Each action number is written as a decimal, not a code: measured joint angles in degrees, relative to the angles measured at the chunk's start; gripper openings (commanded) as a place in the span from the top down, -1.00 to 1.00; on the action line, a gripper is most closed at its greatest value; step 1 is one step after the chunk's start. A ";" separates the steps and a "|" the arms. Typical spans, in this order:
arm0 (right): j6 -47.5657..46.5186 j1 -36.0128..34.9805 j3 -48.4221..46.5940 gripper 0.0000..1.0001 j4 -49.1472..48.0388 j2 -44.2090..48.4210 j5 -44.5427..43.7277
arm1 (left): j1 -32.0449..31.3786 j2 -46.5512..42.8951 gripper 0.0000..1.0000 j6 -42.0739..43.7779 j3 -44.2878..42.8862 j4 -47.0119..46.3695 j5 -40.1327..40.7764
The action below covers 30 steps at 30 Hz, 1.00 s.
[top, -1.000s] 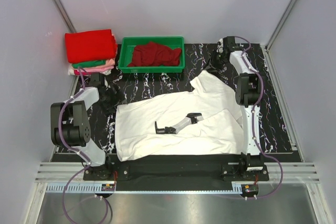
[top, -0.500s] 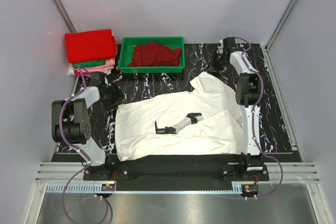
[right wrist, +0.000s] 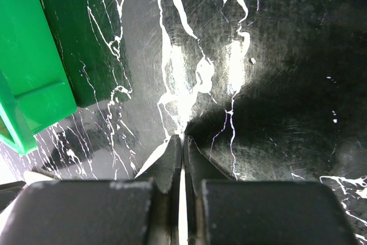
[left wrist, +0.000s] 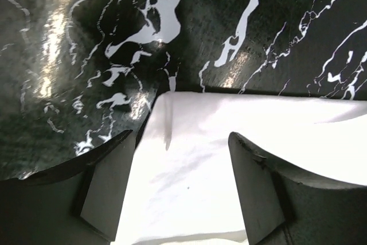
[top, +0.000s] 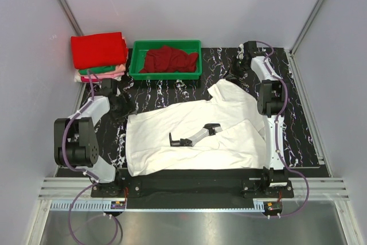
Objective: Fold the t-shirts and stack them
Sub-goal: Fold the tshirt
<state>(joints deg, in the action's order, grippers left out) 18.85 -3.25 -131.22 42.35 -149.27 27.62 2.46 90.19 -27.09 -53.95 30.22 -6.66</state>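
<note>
The white t-shirt (top: 155, 142) lies flat on the mat (top: 298, 136) for folding. The left gripper (left wrist: 180, 139) straddles its far-left corner, jaws open — poised to pinch, I'd judge. The right gripper (right wrist: 183, 142) is shut — on cloth or not, I cannot tell.

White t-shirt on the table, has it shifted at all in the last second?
No. The white t-shirt lies just as before, its upper sleeve the same gap from the green tray.
</note>
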 measured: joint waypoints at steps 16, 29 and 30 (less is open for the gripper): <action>0.70 0.37 -0.02 1.00 0.28 -0.48 2.27 | -5.92 1.81 -0.24 -0.52 -0.07 0.11 3.04; 1.09 0.87 -0.02 1.00 0.33 -0.68 3.48 | -6.51 4.09 0.66 -1.46 -1.60 0.04 3.30; 1.09 0.90 -0.02 1.00 0.33 -0.70 3.50 | -6.51 4.09 0.79 -1.68 -1.88 0.11 3.30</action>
<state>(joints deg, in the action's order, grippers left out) 19.94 -2.35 -131.24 42.68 -149.97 31.11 -4.05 94.28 -28.77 -55.83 30.33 -3.36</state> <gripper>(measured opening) 0.014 0.251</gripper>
